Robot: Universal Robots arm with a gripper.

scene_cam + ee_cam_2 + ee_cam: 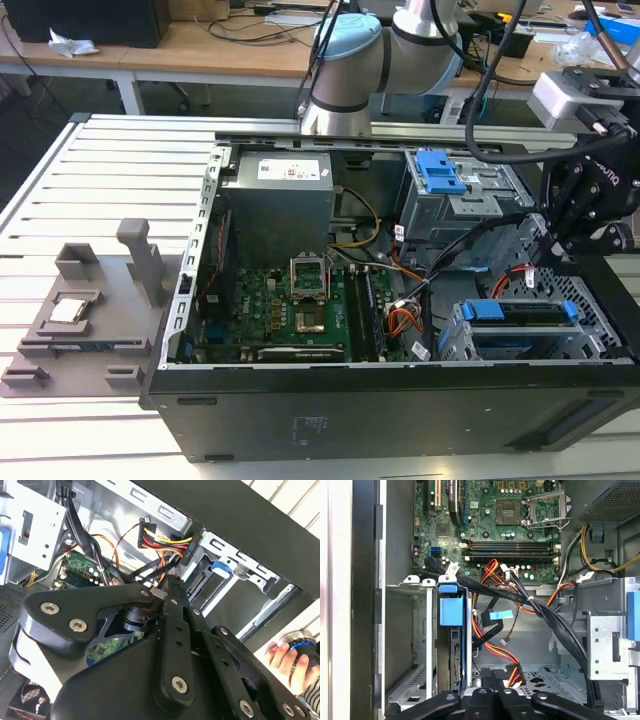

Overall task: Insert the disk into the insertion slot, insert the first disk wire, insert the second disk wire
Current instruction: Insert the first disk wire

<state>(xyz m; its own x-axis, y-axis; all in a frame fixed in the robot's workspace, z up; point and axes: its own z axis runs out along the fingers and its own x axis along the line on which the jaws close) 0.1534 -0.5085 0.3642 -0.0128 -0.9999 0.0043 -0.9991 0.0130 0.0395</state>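
No readable text except the gripper's brand lettering, power supply label (291, 170) print illegible

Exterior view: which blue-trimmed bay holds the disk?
The perforated insertion slot nearest the camera, blue-framed disk inside; the other is a solid box with a blue latch.

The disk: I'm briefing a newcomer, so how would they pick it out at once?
The open computer case holds a perforated grey cage at its near corner, on the exterior view's right. The disk stands on edge inside, framed in bright blue, unlike the solid grey box with a blue latch behind it.
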